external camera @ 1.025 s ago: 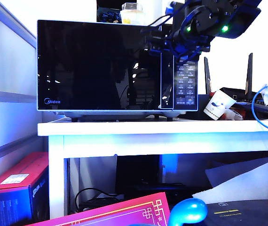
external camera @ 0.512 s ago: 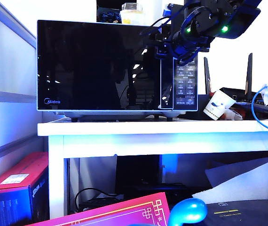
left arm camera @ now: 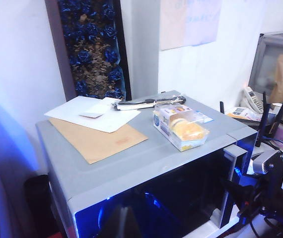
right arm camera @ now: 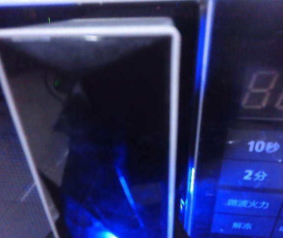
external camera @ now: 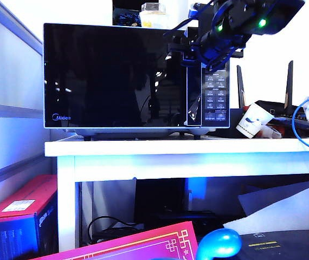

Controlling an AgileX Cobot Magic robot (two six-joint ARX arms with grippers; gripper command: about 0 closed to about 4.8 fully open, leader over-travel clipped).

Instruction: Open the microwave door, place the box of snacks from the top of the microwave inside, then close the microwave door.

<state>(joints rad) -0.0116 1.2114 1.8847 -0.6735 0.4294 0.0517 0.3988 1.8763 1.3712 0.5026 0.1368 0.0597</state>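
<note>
- At the microwave's upper right, the right gripper reaches down-left to the door handle; jaw state unclear.
- Snack box sits on top, at twelve o'clock.
- Left gripper unseen.

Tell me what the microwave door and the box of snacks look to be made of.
Microwave door: glossy black glass, apparently, since it mirrors the room, with silver trim. Box of snacks: clear thin plastic, probably; its pale yellow contents show through the walls and lid.
</note>
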